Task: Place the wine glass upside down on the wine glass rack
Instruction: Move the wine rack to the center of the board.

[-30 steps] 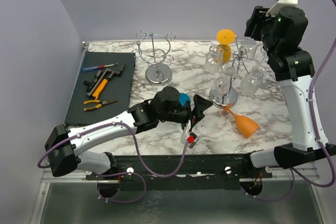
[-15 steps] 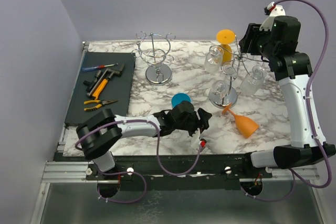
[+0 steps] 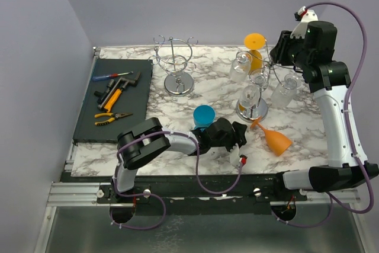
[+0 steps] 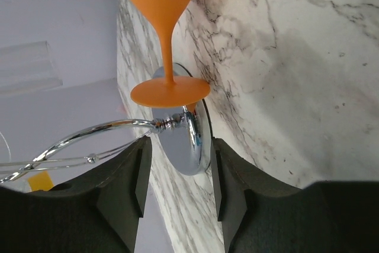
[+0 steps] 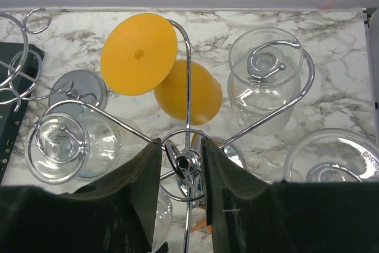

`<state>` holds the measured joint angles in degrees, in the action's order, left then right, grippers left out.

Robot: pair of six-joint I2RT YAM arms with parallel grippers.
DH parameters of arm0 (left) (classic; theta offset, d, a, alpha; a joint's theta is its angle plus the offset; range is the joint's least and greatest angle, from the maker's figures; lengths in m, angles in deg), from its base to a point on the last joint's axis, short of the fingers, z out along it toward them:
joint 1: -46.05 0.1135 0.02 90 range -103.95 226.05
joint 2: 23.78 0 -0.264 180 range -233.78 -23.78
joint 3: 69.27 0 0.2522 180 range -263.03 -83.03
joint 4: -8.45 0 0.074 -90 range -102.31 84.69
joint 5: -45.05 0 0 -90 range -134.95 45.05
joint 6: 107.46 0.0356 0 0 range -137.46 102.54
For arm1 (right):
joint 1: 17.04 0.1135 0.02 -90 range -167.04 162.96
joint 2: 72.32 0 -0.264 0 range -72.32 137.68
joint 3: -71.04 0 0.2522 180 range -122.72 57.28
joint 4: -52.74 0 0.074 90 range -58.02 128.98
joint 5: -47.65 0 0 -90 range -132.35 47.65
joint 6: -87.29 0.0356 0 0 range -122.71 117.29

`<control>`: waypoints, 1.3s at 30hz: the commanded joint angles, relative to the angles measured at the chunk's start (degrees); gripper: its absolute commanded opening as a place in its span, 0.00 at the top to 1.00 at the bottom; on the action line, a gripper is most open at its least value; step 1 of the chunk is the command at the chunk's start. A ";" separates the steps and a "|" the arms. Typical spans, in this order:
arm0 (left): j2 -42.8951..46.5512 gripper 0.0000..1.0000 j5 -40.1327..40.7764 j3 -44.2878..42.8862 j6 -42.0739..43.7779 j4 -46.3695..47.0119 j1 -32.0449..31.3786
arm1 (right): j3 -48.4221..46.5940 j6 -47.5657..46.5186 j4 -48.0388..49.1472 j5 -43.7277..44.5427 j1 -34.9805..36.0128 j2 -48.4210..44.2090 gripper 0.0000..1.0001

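Pale lilac walls (image 3: pixel 177 4) close in a marble-patterned surface (image 3: pixel 216 90). A dark mat (image 3: pixel 137 119) with hand tools (image 3: pixel 115 96) lies along its left edge. An empty chrome rack (image 3: pixel 174 66) stands toward the far edge, left of centre. A second rack (image 3: pixel 253 109) stands toward the far right corner, already hung with clear glasses (image 3: pixel 240 66) and one orange glass (image 3: pixel 254 42), all bowl-down. A blue cup (image 3: pixel 204 115) sits near the middle.

The wine glass to be placed (image 3: pixel 275 139) is orange. It lies on its side toward the near right part of the surface, bowl pointing at the near edge and foot against or just beside the loaded rack's base.

The left arm reaches low along the near edge. This probably lets the left fingers (image 4: pixel 127 194) meet the fallen glass side-on at its stem rather than from above. In the left wrist view they stand moderately apart with nothing between them, aimed at the orange foot and the chrome base behind it.

The right fingers (image 5: pixel 136 205) hang over the loaded rack with only a narrow gap, straddling the top of its central post. A sliver of space seems to show on each side, though the view is too tight to rule out contact. Their position suggests they are there to steady the rack while the glass is slid on.
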<state>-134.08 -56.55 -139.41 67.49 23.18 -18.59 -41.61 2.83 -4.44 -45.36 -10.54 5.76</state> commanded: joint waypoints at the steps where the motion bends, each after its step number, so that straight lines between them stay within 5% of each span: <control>1: -3.00 0.51 1.84 -1.89 0.57 3.58 -0.55 | 0.82 -1.13 -0.85 -1.92 -0.35 -1.70 0.62; 4: -4.40 0.51 2.01 -1.73 1.29 4.97 -0.64 | 1.03 -1.05 -1.01 -2.27 -0.35 -1.90 0.65; 9: -7.53 0.54 2.57 -2.32 1.75 7.63 -0.75 | 2.02 -0.90 0.16 -2.76 -0.35 -1.82 0.88; 15: -12.09 0.60 2.86 -6.06 1.89 8.59 -0.49 | 1.93 -0.87 1.15 -3.05 -0.35 -1.45 0.99; 39: -23.99 0.84 5.42 -18.76 2.55 8.13 2.06 | 3.85 -1.73 4.05 -3.81 -0.35 -1.15 1.00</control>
<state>-155.48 -52.39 -155.45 69.39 31.53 -16.80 -38.82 0.27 -1.53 -48.31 -10.70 4.39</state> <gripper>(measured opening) 0.168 0.112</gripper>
